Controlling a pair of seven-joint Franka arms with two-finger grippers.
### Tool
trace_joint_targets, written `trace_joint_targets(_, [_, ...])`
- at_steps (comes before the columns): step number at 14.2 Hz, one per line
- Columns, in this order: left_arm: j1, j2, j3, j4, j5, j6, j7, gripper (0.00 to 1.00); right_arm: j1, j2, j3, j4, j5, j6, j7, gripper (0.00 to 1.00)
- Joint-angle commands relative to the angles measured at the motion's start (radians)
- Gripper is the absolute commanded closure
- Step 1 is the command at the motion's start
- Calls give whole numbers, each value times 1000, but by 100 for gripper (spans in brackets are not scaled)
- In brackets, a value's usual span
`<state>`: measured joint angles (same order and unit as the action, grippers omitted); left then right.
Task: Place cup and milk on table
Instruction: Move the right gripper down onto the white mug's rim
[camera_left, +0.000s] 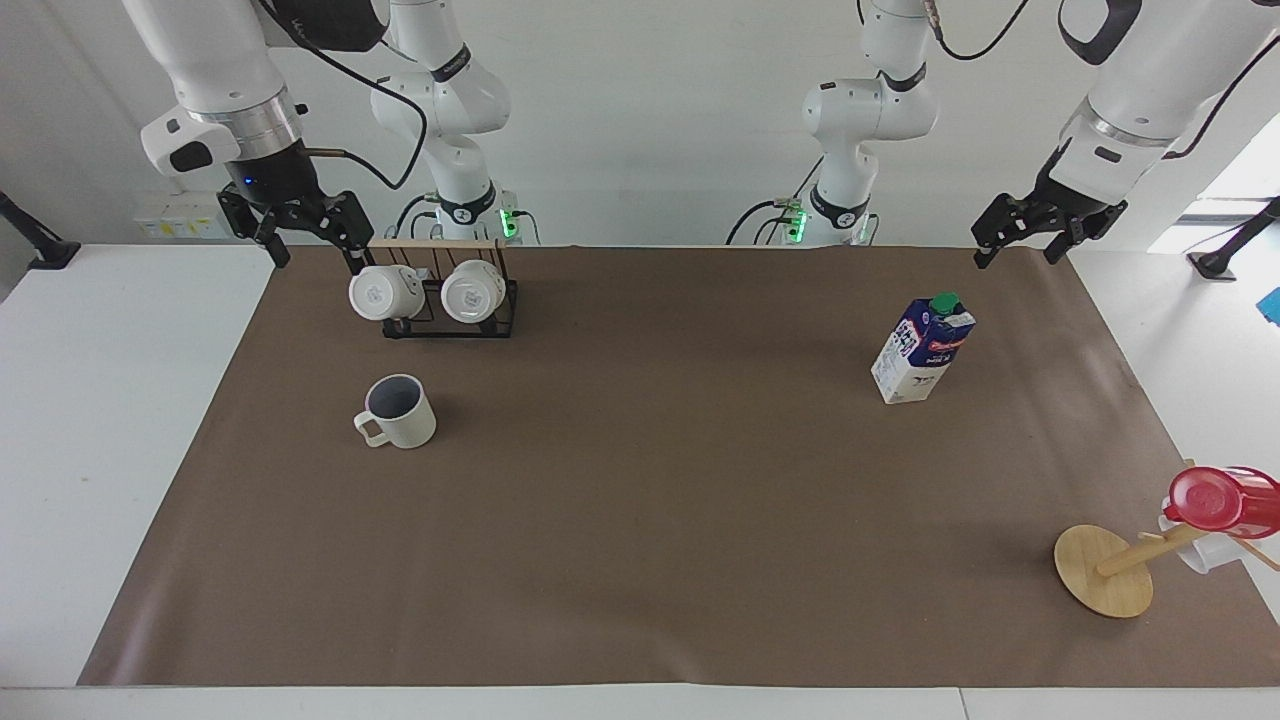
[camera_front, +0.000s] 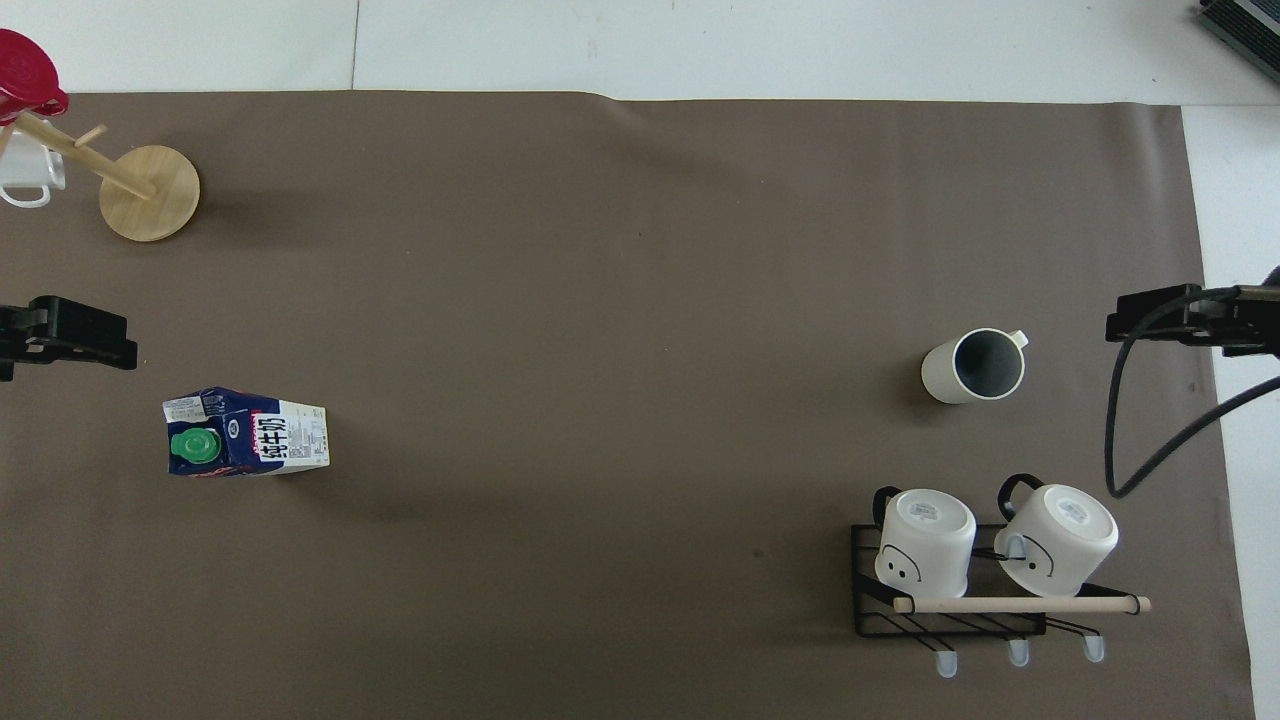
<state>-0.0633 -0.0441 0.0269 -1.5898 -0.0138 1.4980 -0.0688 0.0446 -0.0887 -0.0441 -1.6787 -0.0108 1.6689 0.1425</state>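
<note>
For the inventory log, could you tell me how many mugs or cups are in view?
5. The cup stands on the table; two white mugs hang on the black rack; a red cup and a partly hidden white mug hang on the wooden stand.

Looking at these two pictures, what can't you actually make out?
- White mug on the wooden stand: cut by the overhead view's edge; half hidden by the red cup in the facing view.
- Left hand: cut by the overhead view's edge.
- Fine print on the milk: too small to read.
</note>
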Motion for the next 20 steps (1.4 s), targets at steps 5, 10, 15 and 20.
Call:
trace_joint_targets(5, [-7, -8, 10, 5, -8, -13, 4, 0, 84, 133, 7, -48, -5, 188, 101, 0])
trace_joint_targets(10, [-7, -8, 10, 5, -2, -12, 14, 0, 78, 161, 7, -297, -8, 458, 117, 0])
trace_joint_targets(15, [-7, -33, 10, -36, -2, 8, 15, 0, 72, 202, 7, -391, -32, 571, 106, 0])
trace_joint_targets(20, [-7, -36, 10, -39, -2, 18, 15, 0, 67, 247, 7, -441, -104, 644, 95, 0])
